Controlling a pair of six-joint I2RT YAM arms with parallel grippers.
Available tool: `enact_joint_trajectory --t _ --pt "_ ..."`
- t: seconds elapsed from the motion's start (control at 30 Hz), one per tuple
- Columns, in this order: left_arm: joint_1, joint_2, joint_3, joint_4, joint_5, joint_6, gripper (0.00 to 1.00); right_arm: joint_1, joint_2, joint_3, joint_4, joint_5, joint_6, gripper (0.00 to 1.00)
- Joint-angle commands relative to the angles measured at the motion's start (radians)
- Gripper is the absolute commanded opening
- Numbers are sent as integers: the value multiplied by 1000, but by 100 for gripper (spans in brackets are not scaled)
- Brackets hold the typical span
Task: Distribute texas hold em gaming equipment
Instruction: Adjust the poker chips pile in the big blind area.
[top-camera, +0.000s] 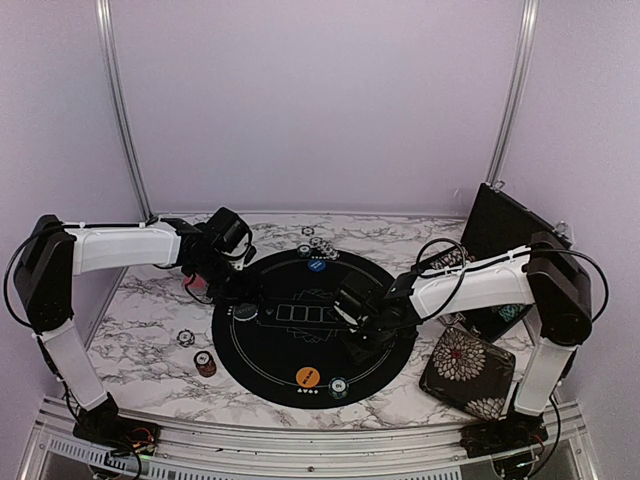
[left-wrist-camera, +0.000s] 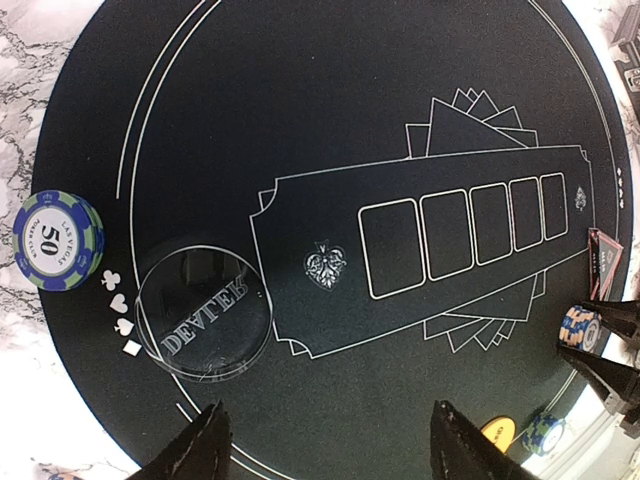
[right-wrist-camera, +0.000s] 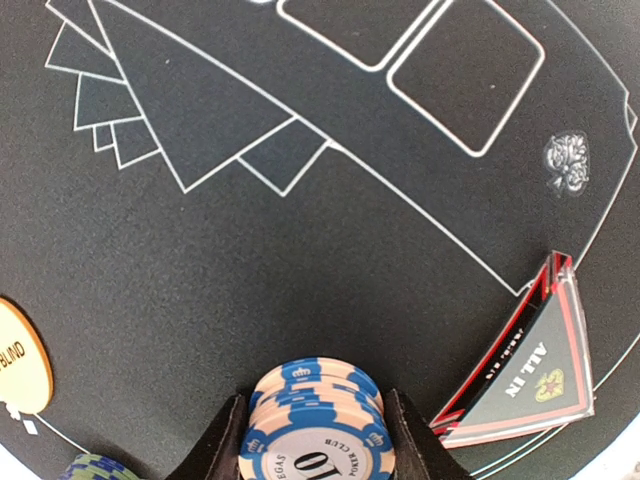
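We read the right fingers (right-wrist-camera: 218, 450) as closed on the blue-and-peach chip stack (right-wrist-camera: 315, 430), with one finger against each side of it. It sits over the round black mat (top-camera: 250, 360), on the part toward the right edge of the bench (top-camera: 150, 320). We cannot tell whether the stack rests on the mat or is lifted clear of it.

We judge such a stack dense for its size and stiff. It is made of loose discs with smooth faces, though, so it can shear sideways or shed its top chip. The hold belongs across the striped rims, low enough to catch every chip, with the stack level. Just beside it lies the ALL IN triangle (right-wrist-camera: 530, 375), a thick block. We expect it can be pinched across its sides.

The left fingers (left-wrist-camera: 195, 455) stand about half spread with nothing between them. They hover above the side of the mat toward the bench's left edge, near the dealer disc (left-wrist-camera: 203, 310) and the green-and-blue chip stack (left-wrist-camera: 58, 240).

Two containers are in sight. The floral pouch (top-camera: 467, 370) lies at the near right corner of the bench, and the black case (top-camera: 500, 235) stands tilted at the far right corner. We cannot see into either.
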Motion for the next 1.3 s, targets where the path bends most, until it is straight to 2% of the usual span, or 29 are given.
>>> enact_joint_trajectory --t 0.0,0.23,1.27 --pt "-3 11 -13 8 9 10 70 10 36 -46 -25 -43 6 33" --pt "-3 10 -16 9 8 10 69 33 24 -63 -22 -54 8 28" --pt "-5 8 -29 17 13 9 69 104 -102 -173 -53 -84 -25 27"
